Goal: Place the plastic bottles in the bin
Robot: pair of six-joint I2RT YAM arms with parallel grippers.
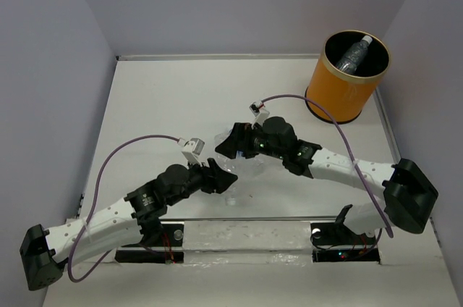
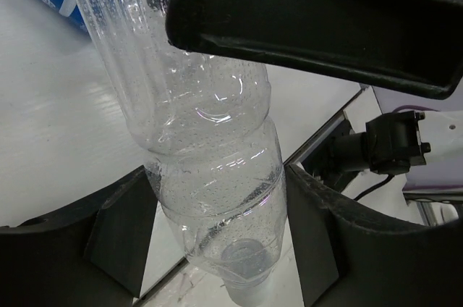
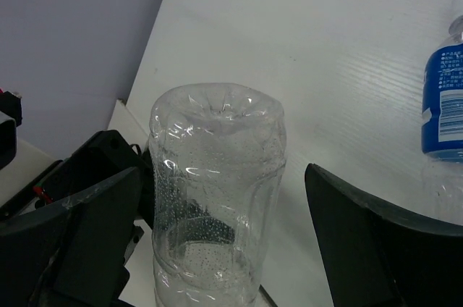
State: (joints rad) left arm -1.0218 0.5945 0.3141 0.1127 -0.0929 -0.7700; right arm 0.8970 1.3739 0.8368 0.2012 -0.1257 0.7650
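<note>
One bottle point(image 1: 357, 52) is seen in the bin point(image 1: 346, 93), upper right; others are left. A clear bottle point(image 3: 217, 148) is straddled by the wide-open right end effector point(image 3: 223, 173); the left end effector point(image 2: 217, 173) grips a bottle.

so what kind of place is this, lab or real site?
Most likely a lab test cell: a white table walled by plain pale panels, a left arm and right arm bolted at its near edge, and an orange bin holding a bottle.
</note>
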